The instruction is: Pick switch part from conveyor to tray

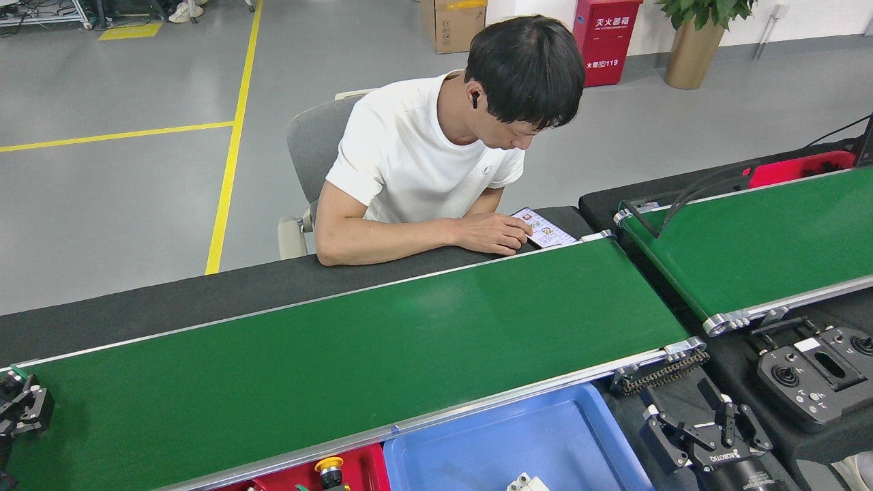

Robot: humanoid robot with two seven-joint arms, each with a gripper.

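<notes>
No switch part shows on the conveyor; left fingers unreadable, right fingers spread.

head view: single camera, high on the robot's head | faces forward and steeply down | near edge: long glossy dark-green conveyor belt, shallow red plastic tray | far: seated person, grey floor | no second view
</notes>
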